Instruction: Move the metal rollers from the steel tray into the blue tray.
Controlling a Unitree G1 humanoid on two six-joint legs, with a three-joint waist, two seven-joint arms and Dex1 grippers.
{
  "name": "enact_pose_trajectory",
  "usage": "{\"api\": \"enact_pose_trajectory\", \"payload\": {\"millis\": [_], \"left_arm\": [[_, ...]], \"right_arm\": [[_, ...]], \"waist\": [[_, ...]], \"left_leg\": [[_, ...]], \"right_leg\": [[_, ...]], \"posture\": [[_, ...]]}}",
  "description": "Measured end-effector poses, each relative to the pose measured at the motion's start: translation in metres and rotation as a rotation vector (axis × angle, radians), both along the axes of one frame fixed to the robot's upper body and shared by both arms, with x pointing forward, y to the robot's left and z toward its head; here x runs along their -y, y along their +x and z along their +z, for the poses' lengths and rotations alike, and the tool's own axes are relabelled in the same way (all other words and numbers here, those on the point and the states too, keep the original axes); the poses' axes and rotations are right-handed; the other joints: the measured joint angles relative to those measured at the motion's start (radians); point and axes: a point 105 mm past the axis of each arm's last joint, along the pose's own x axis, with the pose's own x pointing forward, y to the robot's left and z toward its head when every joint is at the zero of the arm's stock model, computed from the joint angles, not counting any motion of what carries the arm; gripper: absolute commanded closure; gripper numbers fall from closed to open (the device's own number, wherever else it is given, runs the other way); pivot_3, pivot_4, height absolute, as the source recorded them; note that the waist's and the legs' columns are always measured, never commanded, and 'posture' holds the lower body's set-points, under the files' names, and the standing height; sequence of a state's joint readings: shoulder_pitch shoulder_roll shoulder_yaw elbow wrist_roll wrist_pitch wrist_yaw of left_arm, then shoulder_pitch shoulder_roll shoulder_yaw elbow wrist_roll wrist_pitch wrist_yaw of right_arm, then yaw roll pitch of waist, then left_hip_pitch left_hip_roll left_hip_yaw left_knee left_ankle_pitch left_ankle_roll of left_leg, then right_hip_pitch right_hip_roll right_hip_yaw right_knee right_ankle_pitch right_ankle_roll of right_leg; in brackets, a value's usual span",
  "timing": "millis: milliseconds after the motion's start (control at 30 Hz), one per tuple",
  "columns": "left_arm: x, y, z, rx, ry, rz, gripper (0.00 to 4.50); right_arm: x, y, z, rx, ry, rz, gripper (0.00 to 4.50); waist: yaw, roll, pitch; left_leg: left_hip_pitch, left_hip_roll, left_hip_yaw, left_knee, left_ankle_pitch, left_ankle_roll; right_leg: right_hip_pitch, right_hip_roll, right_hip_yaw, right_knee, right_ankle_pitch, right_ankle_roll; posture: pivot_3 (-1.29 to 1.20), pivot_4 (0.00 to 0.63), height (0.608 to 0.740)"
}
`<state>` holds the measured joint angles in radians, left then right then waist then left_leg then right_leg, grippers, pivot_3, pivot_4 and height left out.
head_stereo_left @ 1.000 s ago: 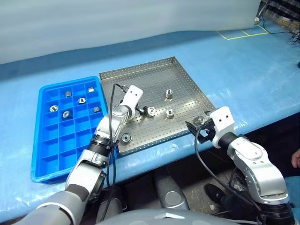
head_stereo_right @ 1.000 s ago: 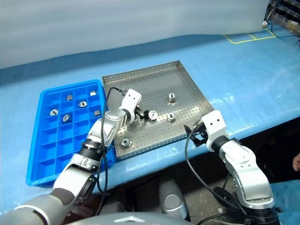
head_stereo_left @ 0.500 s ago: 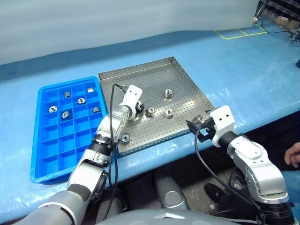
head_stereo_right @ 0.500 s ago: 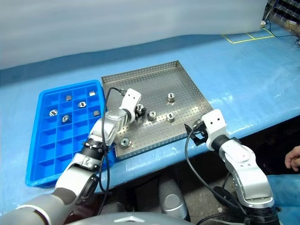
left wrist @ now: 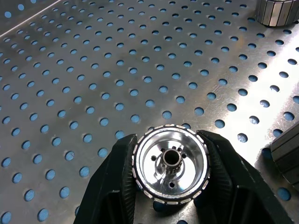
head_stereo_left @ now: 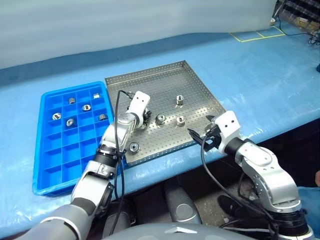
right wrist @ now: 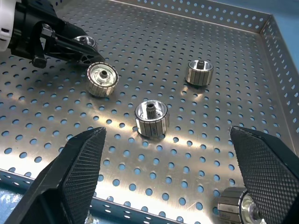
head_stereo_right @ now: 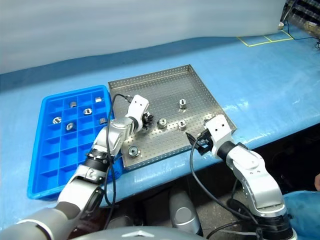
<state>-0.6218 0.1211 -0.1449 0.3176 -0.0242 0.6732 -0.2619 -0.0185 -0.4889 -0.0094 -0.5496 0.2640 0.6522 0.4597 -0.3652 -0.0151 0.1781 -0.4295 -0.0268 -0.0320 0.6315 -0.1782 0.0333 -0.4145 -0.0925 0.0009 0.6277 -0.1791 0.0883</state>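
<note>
The steel tray lies in the middle of the blue-covered table. My left gripper is down on its perforated floor, shut on one of the metal rollers, a ribbed shiny disc with a dark centre hole. Loose rollers lie nearby at the tray's middle, a little to its right, farther back and by the front rim. My right gripper hovers open over the tray's front right corner, near another roller. The blue tray sits to the left, with several rollers in its far compartments.
The table's front edge runs just below both trays. Yellow floor tape marks the far right of the blue cover. Part of a person shows at the right edge, below the table.
My left gripper has shut on the roller it was open around. The right gripper has swung left, over the steel tray's front right corner.
</note>
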Motion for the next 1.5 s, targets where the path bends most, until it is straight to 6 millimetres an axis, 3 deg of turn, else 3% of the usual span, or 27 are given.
{"api": "enact_pose_trajectory", "payload": {"millis": [100, 233, 400, 533, 767, 967, 1267, 1467, 1500], "left_arm": [[0.001, -0.008, 0.013, 0.013, -0.082, -0.059, 2.79], [-0.001, -0.018, 0.054, 0.113, -0.142, -0.146, 2.79], [-0.042, -0.038, 0.078, 0.180, -0.121, -0.080, 2.79], [-0.085, -0.048, 0.079, 0.219, -0.002, 0.066, 2.79], [-0.150, -0.056, 0.073, 0.238, 0.039, 0.451, 2.79], [-0.167, -0.066, 0.059, 0.193, 0.098, 0.563, 2.79], [-0.181, -0.081, 0.037, 0.115, 0.133, 0.625, 2.79], [-0.174, -0.078, 0.036, 0.127, 0.120, 0.586, 0.89], [-0.173, -0.077, 0.037, 0.133, 0.111, 0.585, 0.89]], "right_arm": [[-0.013, -0.003, 0.003, -0.005, 0.049, 0.077, 0.00], [-0.025, -0.005, 0.005, -0.009, 0.062, 0.149, 0.00], [-0.053, -0.021, 0.013, -0.047, 0.231, 0.332, 0.00], [-0.075, -0.037, 0.020, -0.074, 0.314, 0.494, 0.00], [-0.078, -0.029, 0.020, -0.075, 0.304, 0.485, 0.00], [-0.079, -0.024, 0.022, -0.067, 0.302, 0.470, 0.00], [-0.076, -0.020, 0.019, -0.068, 0.290, 0.437, 0.00], [-0.077, -0.017, 0.022, -0.050, 0.279, 0.430, 0.00], [-0.076, -0.017, 0.022, -0.049, 0.279, 0.427, 0.00]], "waist": [[0.001, 0.000, 0.000], [0.010, 0.000, 0.000], [0.015, 0.000, 0.000], [0.034, 0.000, 0.000], [0.122, 0.000, 0.000], [0.184, 0.000, 0.000], [0.230, -0.001, 0.000], [0.240, -0.001, -0.001], [0.240, -0.001, -0.001]], "left_leg": [[-0.001, 0.000, 0.000, 0.000, 0.000, 0.000], [0.000, 0.000, 0.000, 0.000, 0.000, 0.000], [0.000, 0.001, -0.001, -0.001, 0.000, 0.000], [0.000, 0.000, -0.001, -0.001, 0.000, 0.000], [0.000, 0.000, -0.001, 0.000, 0.000, -0.001], [-0.001, 0.000, -0.001, 0.000, -0.001, -0.002], [0.000, 0.000, 0.000, 0.000, -0.003, -0.005], [0.000, 0.001, 0.001, 0.001, -0.003, -0.005], [0.000, 0.001, 0.001, 0.001, -0.003, -0.005]], "right_leg": [[-0.001, 0.000, 0.000, 0.000, 0.000, 0.000], [-0.001, 0.000, 0.001, 0.000, 0.000, 0.000], [-0.001, 0.002, 0.001, 0.001, 0.000, -0.001], [0.000, 0.001, 0.001, 0.000, -0.001, -0.002], [-0.001, 0.001, 0.001, 0.000, -0.001, -0.003], [-0.002, 0.001, 0.001, 0.000, -0.001, -0.003], [-0.002, 0.001, 0.001, 0.000, -0.003, -0.008], [-0.002, 0.001, 0.001, 0.000, -0.003, -0.008], [-0.002, 0.001, 0.001, 0.000, -0.003, -0.008]], "posture": [[-0.39, 0.150, 0.740], [-0.37, 0.150, 0.740], [-0.32, 0.150, 0.740], [-0.27, 0.150, 0.740], [-0.23, 0.150, 0.740], [-0.23, 0.150, 0.740], [-0.22, 0.150, 0.740], [-0.23, 0.150, 0.740], [-0.23, 0.150, 0.740]]}}
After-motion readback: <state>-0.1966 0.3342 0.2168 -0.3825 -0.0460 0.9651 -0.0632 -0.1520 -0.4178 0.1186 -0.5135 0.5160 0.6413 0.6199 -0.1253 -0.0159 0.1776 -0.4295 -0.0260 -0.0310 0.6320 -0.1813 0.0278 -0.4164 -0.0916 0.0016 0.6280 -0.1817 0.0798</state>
